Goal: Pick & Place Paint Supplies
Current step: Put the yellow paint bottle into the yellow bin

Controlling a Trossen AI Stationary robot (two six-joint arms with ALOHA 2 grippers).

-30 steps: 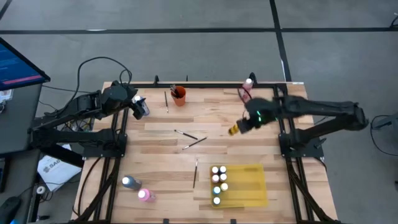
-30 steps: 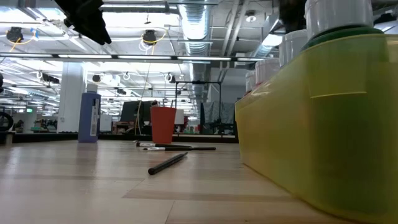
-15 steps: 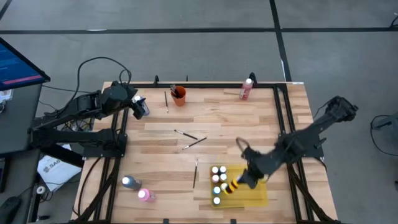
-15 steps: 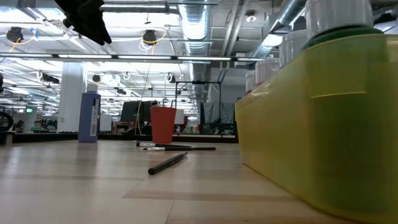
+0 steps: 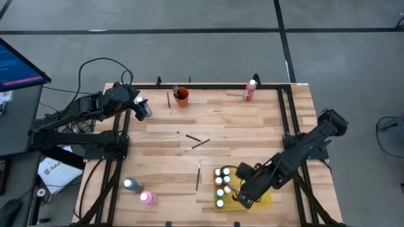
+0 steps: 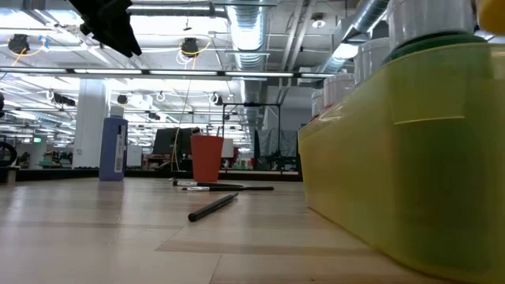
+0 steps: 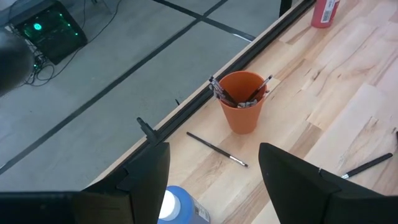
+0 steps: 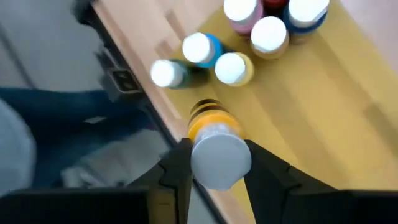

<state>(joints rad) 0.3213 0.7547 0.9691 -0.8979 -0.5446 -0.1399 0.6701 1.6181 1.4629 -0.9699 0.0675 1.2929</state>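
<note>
Right gripper (image 5: 242, 197) low over the near end of the yellow tray (image 5: 260, 184), shut part way on a yellow bottle (image 8: 216, 154), white cap up, pinched from two sides. Go down slowly and keep the bottle straight up. Aim for the bare spot just beside the group of bottles (image 5: 220, 181) in the tray, not on top of them. Stay clear of their caps, to judge by how close they stand. Let the bottom touch the tray first, then open up, then lift straight away without bumping. Left gripper (image 5: 142, 108) waiting at the far left edge of the table (image 5: 252, 126), part open, nothing in it. Now for counting. One yellow tray and one orange cup (image 5: 182, 98). About six or seven bottles standing in the tray already, hard to count for sure. One more in the grip. Four bottles left out on the table: a blue one (image 5: 130, 185) and a pink one (image 5: 146, 198) near the front left, a red one (image 5: 250, 90) at the far edge, another blue one by the left gripper. Four loose brushes lying flat: one (image 5: 168, 101) by the cup, two (image 5: 188, 135) (image 5: 198, 144) in the middle, one (image 5: 198, 174) just beside the tray. A few more brushes in the cup.
</note>
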